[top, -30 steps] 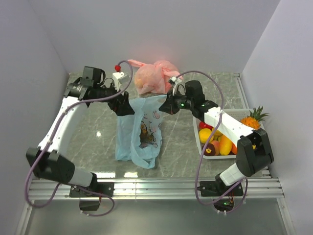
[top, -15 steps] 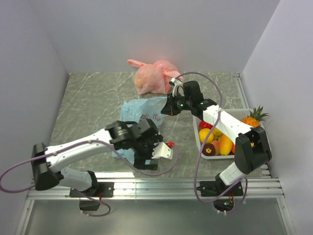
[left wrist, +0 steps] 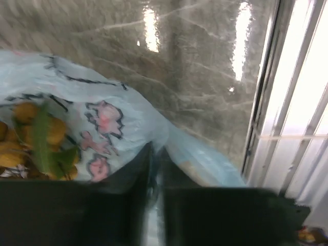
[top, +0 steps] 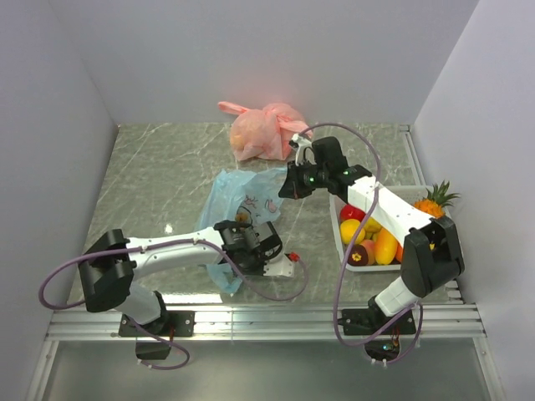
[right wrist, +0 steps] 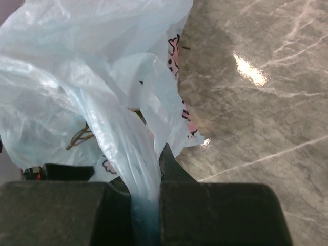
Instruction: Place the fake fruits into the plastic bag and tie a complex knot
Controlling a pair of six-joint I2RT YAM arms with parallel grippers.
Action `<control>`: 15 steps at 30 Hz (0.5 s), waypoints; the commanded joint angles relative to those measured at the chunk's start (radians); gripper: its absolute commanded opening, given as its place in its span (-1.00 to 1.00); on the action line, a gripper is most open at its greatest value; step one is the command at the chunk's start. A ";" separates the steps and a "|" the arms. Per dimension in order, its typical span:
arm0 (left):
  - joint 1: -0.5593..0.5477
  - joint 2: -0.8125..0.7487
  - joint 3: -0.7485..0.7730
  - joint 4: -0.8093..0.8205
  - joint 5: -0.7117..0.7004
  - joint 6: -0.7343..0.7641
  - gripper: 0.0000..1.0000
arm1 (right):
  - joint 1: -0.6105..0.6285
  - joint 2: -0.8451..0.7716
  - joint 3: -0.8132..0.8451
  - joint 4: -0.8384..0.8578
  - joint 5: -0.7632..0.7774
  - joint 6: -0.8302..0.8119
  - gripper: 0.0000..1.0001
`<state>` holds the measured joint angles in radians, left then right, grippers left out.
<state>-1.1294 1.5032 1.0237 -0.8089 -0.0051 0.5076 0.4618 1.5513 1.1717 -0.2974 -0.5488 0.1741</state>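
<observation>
The left claw (top: 251,244) is reaching across the near side of the table (top: 150,175) and hanging over the near end of the plastic bag (top: 242,196). Its two fingers are sitting very close together, with just a thin slit between them. The wrist picture is blurry, so I cannot tell if it is pinching the bag or not. The bag is lying crumpled in the middle of the table. It is light blue with pink cartoon pictures.

On the right, the fake fruits (top: 372,242) are sitting in a white basket (top: 337,225). The pineapple (top: 433,205) is resting at its far right corner.

A bit farther, the right claw (top: 288,185) is squeezing tight on a twisted strip at the bag's far right edge. At the far side, a knotted pink-orange bag (top: 263,132) is sitting on the table.
</observation>
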 commanded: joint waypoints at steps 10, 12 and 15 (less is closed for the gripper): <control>0.187 -0.365 0.366 -0.055 0.476 -0.061 -0.99 | -0.048 -0.027 0.480 -0.152 0.072 -0.125 -1.00; 0.216 -0.393 0.333 -0.042 0.536 -0.063 -0.99 | -0.034 -0.008 0.483 -0.161 0.088 -0.149 -1.00; 0.230 -0.420 0.202 0.007 0.542 -0.078 -0.99 | -0.020 0.012 0.425 -0.164 0.119 -0.165 -1.00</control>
<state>-0.9123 1.0302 1.3380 -0.7822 0.4511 0.4564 0.4255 1.5356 1.6321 -0.4213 -0.4683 0.0463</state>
